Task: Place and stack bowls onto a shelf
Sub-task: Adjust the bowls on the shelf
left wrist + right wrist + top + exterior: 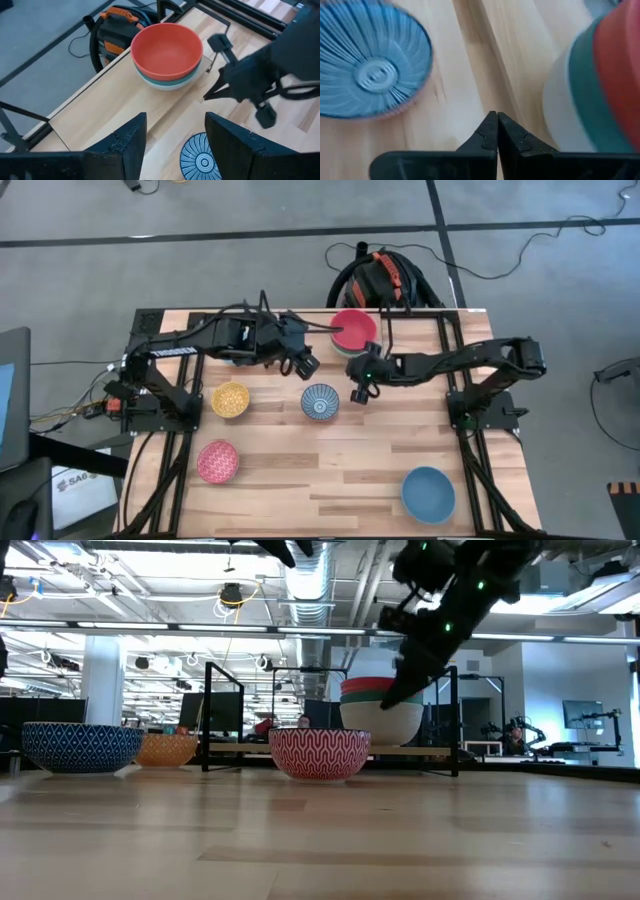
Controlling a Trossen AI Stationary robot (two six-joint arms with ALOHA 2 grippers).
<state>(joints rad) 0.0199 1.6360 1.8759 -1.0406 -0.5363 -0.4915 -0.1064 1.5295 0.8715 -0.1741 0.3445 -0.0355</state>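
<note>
A stack of three bowls, red (353, 328) on green on white (382, 723), stands on the low wooden shelf (240, 748) at the table's far edge. The blue-white patterned bowl (320, 401), yellow bowl (231, 398), pink speckled bowl (217, 461) and larger blue bowl (428, 493) sit on the tabletop. My right gripper (497, 132) is shut and hangs above bare wood between the patterned bowl (375, 70) and the stack (600, 90). My left gripper (175, 145) is open, raised left of the stack (167, 50), near the patterned bowl (200, 157).
Black arm-mount rails (470, 460) run along the table's left and right sides. A black and orange bag (385, 278) lies on the floor beyond the far edge. Bare wood (330, 480) lies between the pink speckled and larger blue bowls.
</note>
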